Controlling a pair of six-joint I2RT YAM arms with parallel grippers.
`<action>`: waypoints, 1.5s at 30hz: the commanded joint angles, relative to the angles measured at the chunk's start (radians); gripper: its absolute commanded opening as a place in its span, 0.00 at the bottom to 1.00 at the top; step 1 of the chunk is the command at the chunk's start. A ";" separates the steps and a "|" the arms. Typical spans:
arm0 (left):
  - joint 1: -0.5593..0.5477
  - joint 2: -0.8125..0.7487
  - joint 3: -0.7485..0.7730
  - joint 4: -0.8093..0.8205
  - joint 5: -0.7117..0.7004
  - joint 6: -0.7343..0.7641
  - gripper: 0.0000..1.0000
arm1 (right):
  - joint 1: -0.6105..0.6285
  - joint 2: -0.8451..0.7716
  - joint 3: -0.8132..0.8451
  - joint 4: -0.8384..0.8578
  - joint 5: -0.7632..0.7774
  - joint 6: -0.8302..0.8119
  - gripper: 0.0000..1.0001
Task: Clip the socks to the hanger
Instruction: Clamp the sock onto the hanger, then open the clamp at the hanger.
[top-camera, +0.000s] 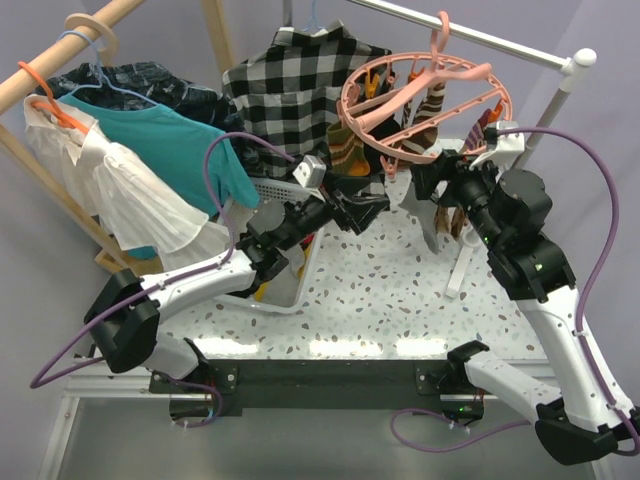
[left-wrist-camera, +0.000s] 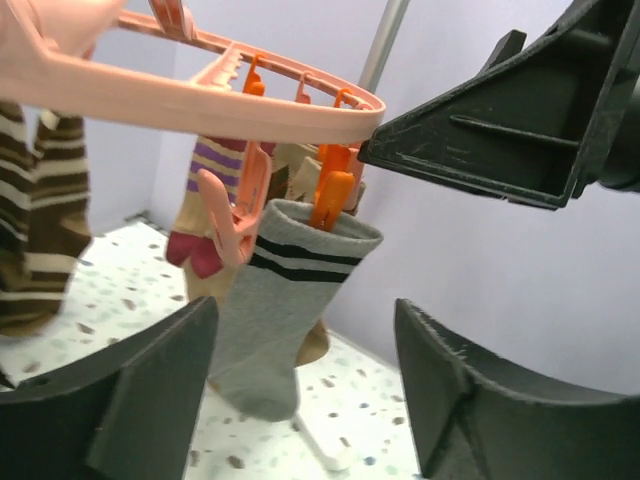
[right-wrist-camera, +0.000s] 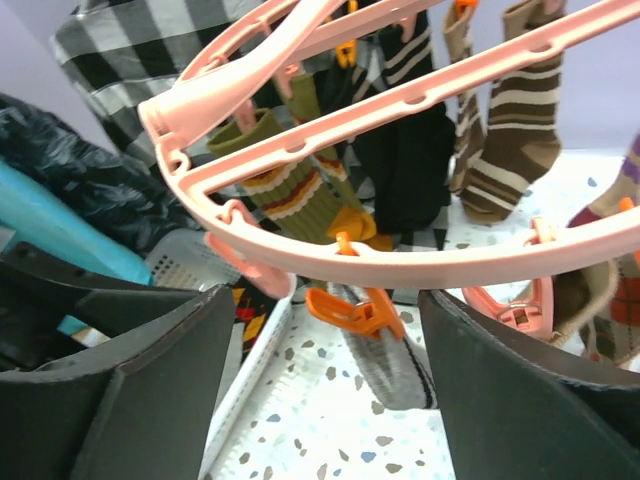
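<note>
1. Speckled white desk (top-camera: 400, 290) in front of a lilac wall, with a white rail (top-camera: 480, 38) slanting over its far right corner.
2. The hanger (right-wrist-camera: 400, 262) hangs by its hook from that rail, above the far right part of the desk. Its ring lies roughly level, tipped a little, with the pegs dangling below.
3. The left arm runs from the near left corner on a diagonal towards the middle of the far edge, passing over a white mesh basket (top-camera: 285, 190). Its forearm is low and stretched out.
4. The left gripper (left-wrist-camera: 305, 320) points up under the ring's rim. Its fingers are spread wide with nothing between them.
5. The right arm rises from the near right corner, elbow high, and its wrist bends left towards the ring.
6. The right gripper (right-wrist-camera: 325, 300) is also spread wide and empty. The ring's near rim crosses just above its fingertips.
7. A grey sock (left-wrist-camera: 265, 350) with two black bands hangs straight down from an orange peg (left-wrist-camera: 333, 195), cuff pinched at the top and toe towards the desk.
8. An olive sock (right-wrist-camera: 285, 185) and a brown striped sock (right-wrist-camera: 520, 140) hang from other pegs, also long axis vertical with cuffs up.
</note>
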 joint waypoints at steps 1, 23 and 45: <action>0.025 -0.034 -0.001 -0.033 -0.011 0.187 0.80 | -0.002 -0.006 0.007 0.012 0.079 -0.021 0.80; 0.097 0.213 0.275 -0.019 0.281 0.297 0.79 | -0.001 -0.023 0.017 -0.002 0.091 -0.058 0.84; 0.094 0.121 0.171 0.037 0.194 0.210 0.36 | -0.001 -0.046 0.012 -0.012 0.036 -0.071 0.84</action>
